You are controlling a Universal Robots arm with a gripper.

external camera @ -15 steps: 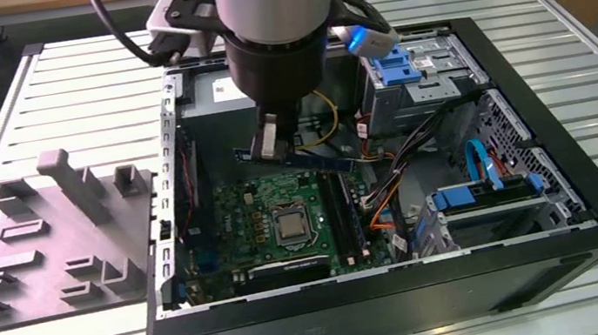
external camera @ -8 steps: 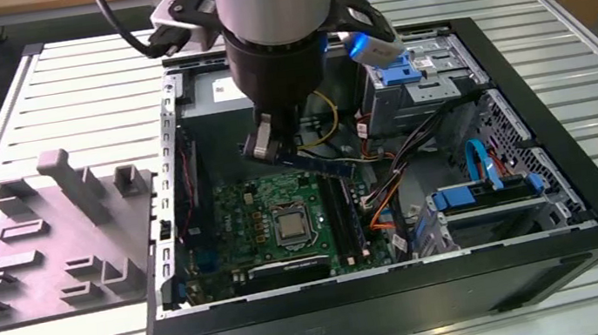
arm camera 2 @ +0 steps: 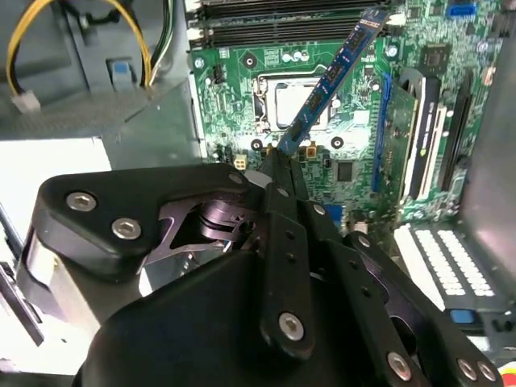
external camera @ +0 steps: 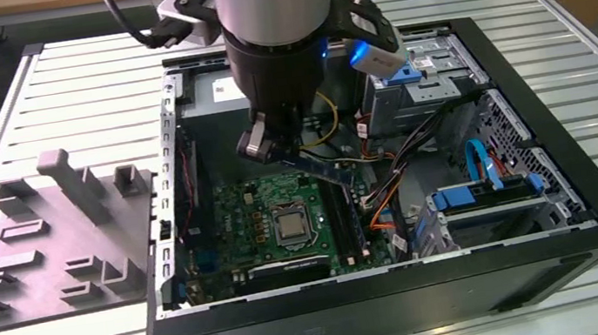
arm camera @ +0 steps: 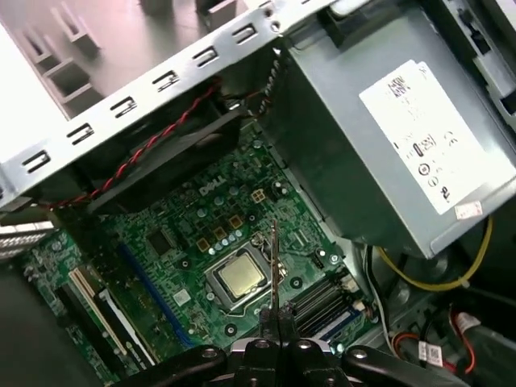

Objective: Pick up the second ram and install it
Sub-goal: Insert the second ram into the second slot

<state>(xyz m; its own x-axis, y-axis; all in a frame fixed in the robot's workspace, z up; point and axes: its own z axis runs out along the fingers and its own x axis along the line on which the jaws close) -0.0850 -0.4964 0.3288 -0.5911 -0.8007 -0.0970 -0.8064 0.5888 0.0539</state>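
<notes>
Inside the open computer case, my gripper is shut on one end of the second ram, a thin blue-green stick. The stick slants down over the green motherboard. In the second wrist view, the ram runs from my gripper out over the processor socket toward the black memory slots. Seen edge-on in the first wrist view, the ram rises from my gripper, beside the memory slots. Its free end hangs above the board, apart from the slots.
A grey power supply fills the case's far corner, with yellow cables beside it. A green expansion card stands on the board. Blue drive brackets sit at the exterior view's right. A grey parts fixture lies outside the case.
</notes>
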